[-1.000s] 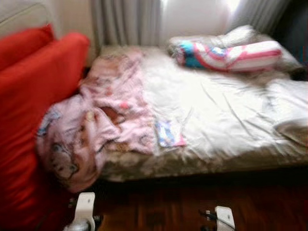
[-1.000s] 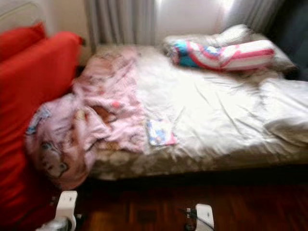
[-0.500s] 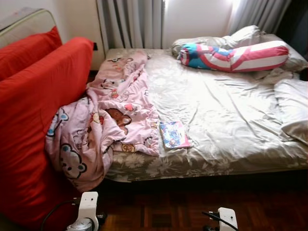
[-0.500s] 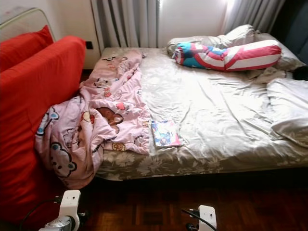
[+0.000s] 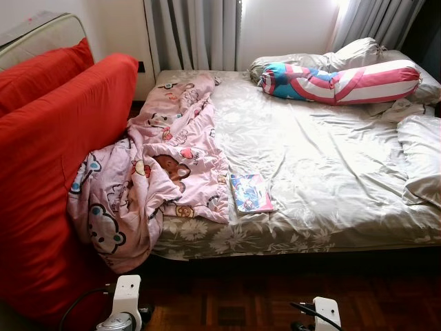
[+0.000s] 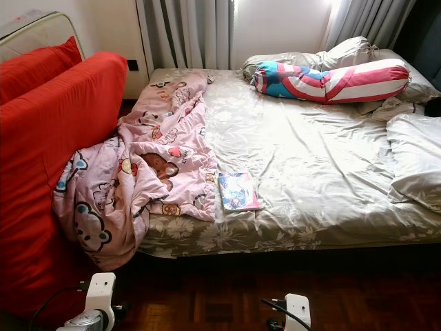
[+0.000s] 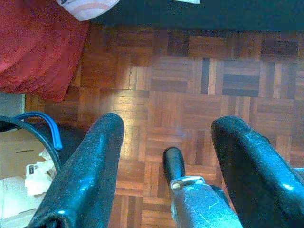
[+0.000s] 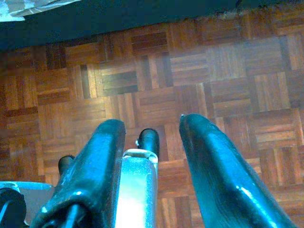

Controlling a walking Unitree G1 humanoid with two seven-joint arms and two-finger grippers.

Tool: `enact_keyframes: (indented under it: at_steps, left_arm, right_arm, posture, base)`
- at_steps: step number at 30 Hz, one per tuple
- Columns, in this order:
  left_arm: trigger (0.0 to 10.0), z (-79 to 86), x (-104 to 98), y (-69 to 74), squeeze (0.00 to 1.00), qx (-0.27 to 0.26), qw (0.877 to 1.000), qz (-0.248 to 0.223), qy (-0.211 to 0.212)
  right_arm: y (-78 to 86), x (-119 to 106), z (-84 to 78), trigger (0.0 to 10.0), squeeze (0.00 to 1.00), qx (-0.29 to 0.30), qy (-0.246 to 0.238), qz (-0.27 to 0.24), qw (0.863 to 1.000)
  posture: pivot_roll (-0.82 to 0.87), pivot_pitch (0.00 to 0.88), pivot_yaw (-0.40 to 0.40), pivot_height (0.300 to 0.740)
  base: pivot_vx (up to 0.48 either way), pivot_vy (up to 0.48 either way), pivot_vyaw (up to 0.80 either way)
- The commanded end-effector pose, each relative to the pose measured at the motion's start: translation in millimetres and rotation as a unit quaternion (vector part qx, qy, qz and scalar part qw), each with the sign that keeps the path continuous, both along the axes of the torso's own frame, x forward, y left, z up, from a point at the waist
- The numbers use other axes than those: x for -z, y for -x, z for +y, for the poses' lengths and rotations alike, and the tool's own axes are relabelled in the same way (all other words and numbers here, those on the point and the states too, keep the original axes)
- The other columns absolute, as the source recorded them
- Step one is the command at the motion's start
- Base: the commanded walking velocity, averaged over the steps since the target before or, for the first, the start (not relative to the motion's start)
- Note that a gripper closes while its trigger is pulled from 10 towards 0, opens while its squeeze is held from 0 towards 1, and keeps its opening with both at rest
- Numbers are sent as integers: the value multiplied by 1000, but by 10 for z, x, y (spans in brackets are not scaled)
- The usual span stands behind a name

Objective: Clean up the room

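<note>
Nothing on the bed [image 5: 331,172] had moved, the crumpled pink cartoon-print blanket [image 5: 162,172] and colourful thin book [image 5: 250,193] still untidied, both hands [image 7: 166,166] [image 8: 152,156] open and empty.

1. The bed [image 5: 324,158] has a wrinkled beige sheet with a flower pattern along its near edge.
2. A pink blanket [image 5: 162,172] with cartoon bears lies on the left part of the bed and hangs over the near corner.
3. A thin book [image 5: 250,193] lies flat just beside the blanket, near the front edge.
4. A striped bolster [image 5: 341,81] lies at the far end, against grey pillows [image 5: 358,52].
5. The bed stands on a dark parquet floor [image 5: 234,303].
</note>
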State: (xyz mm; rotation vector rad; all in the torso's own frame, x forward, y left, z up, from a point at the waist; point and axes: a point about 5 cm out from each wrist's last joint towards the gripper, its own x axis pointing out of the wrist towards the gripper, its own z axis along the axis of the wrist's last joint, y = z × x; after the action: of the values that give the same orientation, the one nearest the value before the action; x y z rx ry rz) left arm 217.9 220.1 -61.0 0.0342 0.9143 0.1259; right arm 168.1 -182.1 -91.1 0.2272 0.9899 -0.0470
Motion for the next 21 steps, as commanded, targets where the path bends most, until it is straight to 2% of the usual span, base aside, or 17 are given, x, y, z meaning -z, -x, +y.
enact_keyframes:
  at_steps: [1, 11, 21]
  left_arm:
    - [10000, -19, 20, 24, 0, -4, 1000, 7, 10]
    - [10000, -25, 26, 31, 0, -4, 1000, 8, 14]
    - [10000, -27, 30, 38, 0, -8, 1000, 8, 18]
  right_arm:
    - [-5, -7, -23, 10000, 0, 5, 1, -6, 1000]
    - [1, -4, -25, 10000, 0, -6, 4, -3, 1000]
    - [0, -6, -22, 10000, 0, -23, 6, -3, 1000]
  posture:
    - [-54, 0, -48, 740]
    - [-54, 0, -48, 740]
    - [-55, 0, -47, 740]
  base:
    - [0, 0, 0]
    - [0, 0, 0]
    - [286, 0, 0]
